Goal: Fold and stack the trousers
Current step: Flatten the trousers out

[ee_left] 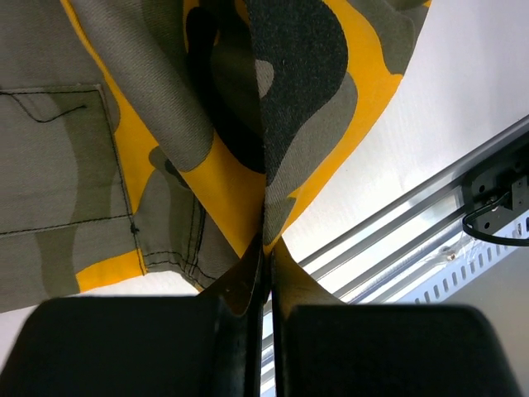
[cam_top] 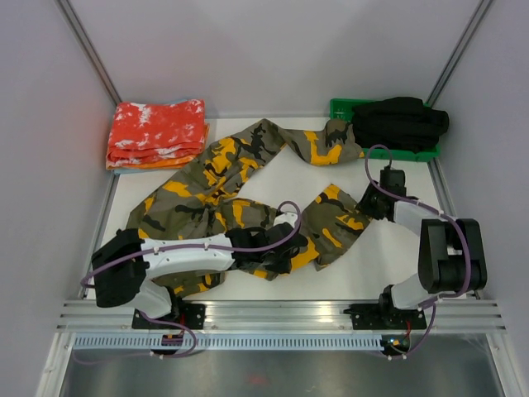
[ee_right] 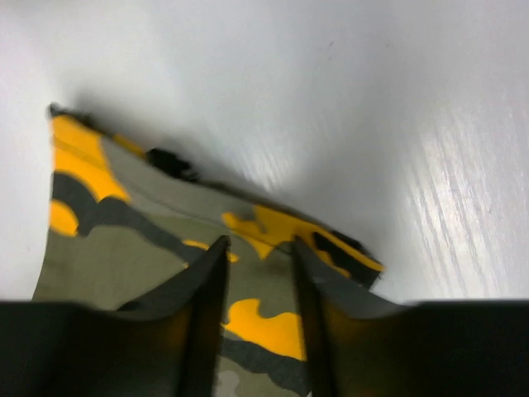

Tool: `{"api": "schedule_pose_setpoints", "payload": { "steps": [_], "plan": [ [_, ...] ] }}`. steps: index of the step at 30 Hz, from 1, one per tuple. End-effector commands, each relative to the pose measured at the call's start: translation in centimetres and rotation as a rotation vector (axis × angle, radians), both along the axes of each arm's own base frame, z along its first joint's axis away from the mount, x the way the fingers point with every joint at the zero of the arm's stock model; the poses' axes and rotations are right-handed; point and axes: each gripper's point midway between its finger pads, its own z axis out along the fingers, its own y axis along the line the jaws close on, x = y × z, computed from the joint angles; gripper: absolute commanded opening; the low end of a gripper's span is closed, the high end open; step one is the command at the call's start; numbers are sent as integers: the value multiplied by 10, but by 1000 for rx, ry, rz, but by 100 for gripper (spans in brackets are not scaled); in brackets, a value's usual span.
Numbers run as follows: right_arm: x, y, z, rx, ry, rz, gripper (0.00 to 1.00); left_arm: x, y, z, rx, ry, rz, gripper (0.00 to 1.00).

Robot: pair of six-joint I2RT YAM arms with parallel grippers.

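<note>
Stretches the left arm low and rightward from its near-left base, forearm almost level above the near part of the table (cam_top: 376, 269). Pinches a fold of the trousers (cam_top: 240, 178) in the left hand (ee_left: 266, 248), fingers pressed together on yellow-orange and olive cloth. Folds the right arm sharply at the elbow by the right edge and points it back toward the far left, wrist tipped down. Sets the right hand (ee_right: 258, 244) at the edge of the nearer trouser leg, fingers spread partway with camouflage cloth showing between them; cannot tell whether gripping it. Shows the trousers sprawled across the middle of the table: bulk bunched at near left, one leg running far right to touch a green tray (cam_top: 343, 107) holding a black garment (cam_top: 401, 122), the other bent toward the near right. Shows folded red-orange cloths (cam_top: 157, 132) at the far-left corner
</note>
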Motion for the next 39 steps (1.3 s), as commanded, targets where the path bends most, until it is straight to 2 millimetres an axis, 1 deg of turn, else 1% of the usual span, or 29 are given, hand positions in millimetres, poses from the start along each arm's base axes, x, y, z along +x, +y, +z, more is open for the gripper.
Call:
{"api": "schedule_pose_setpoints", "payload": {
  "steps": [1, 2, 3, 5, 6, 9, 11, 12, 13, 14, 15, 16, 17, 18, 19, 20, 21, 22, 23, 24, 25, 26, 27, 28, 30, 31, 35, 39],
  "plan": [
    [-29, -3, -44, -28, 182, -10, 38, 9, 12, 14, -9, -35, 63, 2],
    [-26, -3, -44, -26, 180, -13, 32, 10, 13, 14, -8, -38, 65, 2],
    [-26, -3, -48, -29, 196, -14, 20, 11, 14, 16, -9, -44, 67, 2],
    [-27, -3, -50, -29, 211, -14, 10, 13, 17, 19, -7, -57, 76, 2],
    [-27, -2, -51, -20, 211, -10, 0, 13, 19, 19, -4, -59, 76, 2],
    [-27, -2, -44, -19, 182, -15, 0, 16, 20, 23, -12, -72, 77, 2],
    [-25, -8, -33, -48, 158, -39, 0, 16, 20, 24, -11, -74, 73, 2],
    [-20, -9, -17, -54, 114, -41, 0, 16, 21, 25, -10, -77, 70, 2],
    [-19, -18, -8, -97, 110, -66, 0, 16, 21, 25, -8, -79, 66, 2],
    [-18, -22, 1, -113, 103, -77, 0, 15, 22, 25, -7, -80, 65, 2],
    [-23, -26, 11, -134, 110, -98, 4, 15, 23, 25, -8, -81, 64, 2],
    [-22, -27, 19, -130, 97, -106, 11, 16, 23, 26, -10, -84, 63, 2],
    [-23, -25, 23, -117, 90, -118, 19, 16, 23, 27, -13, -87, 61, 2],
    [-27, -21, 31, -92, 71, -116, 37, 16, 22, 27, -15, -88, 57, 2],
    [-32, -19, 31, -75, 72, -120, 46, 16, 22, 28, -17, -90, 55, 2],
    [-35, -17, 40, -50, 47, -141, 62, 16, 21, 29, -21, -92, 53, 2],
    [-39, -13, 42, -22, 42, -141, 69, 16, 21, 29, -21, -90, 52, 2],
    [-46, -11, 39, -4, 47, -151, 72, 16, 21, 29, -25, -90, 51, 2],
    [-54, -9, 42, 20, 32, -170, 75, 16, 21, 30, -28, -90, 52, 2],
    [-53, -4, 50, 52, 8, -164, 76, 16, 21, 30, -27, -91, 50, 2],
    [-63, -2, 42, 64, 21, -173, 77, 16, 20, 30, -30, -92, 48, 2],
    [-63, -1, 48, 79, -17, -179, 80, 17, 20, 30, -31, -93, 49, 2],
    [-68, -2, 43, 78, -15, -189, 80, 17, 20, 31, -33, -97, 43, 2],
    [-76, -2, 32, 79, 5, -200, 80, 16, 20, 31, -32, -94, 38, 2],
    [-75, 0, 25, 97, -4, -205, 80, 16, 21, 30, -29, -96, 32, 2],
    [-79, 2, 17, 105, 14, -205, 80, 16, 21, 31, -27, -96, 30, 2],
    [-73, 6, 0, 125, 49, -194, 76, 18, 24, 33, -23, -104, 37, 2],
    [-66, 11, -6, 149, 46, -186, 74, 16, 25, 30, -26, -92, 50, 2]
  ]
}}
